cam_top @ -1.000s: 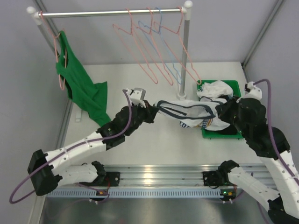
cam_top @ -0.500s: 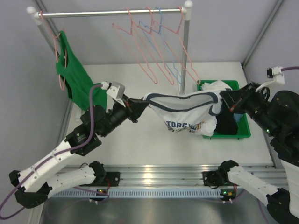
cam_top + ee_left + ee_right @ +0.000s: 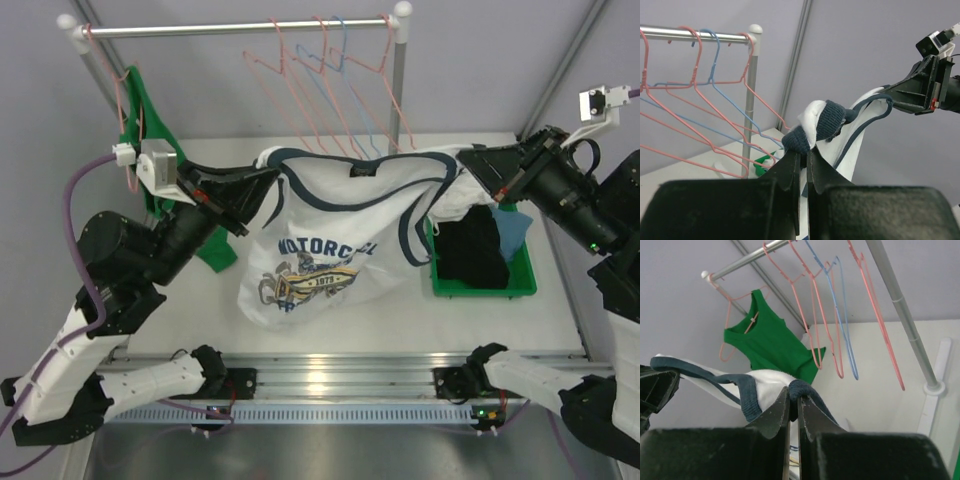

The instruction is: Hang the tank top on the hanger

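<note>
Grey walls behind, left gripper and right gripper both pinch the white navy-trimmed tank top, so I'd stretch it taut toward a salmon-pink wire hanger.

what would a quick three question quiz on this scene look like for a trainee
1. True or false: the left gripper and the right gripper are each shut on the navy edge of the white tank top, which is stretched between them.
2. What hangs near the left end of the rail? A) a green top B) a black jacket C) a yellow towel
3. How many blue hangers are on the rail?

Key: 1 true; 2 A; 3 one.
</note>
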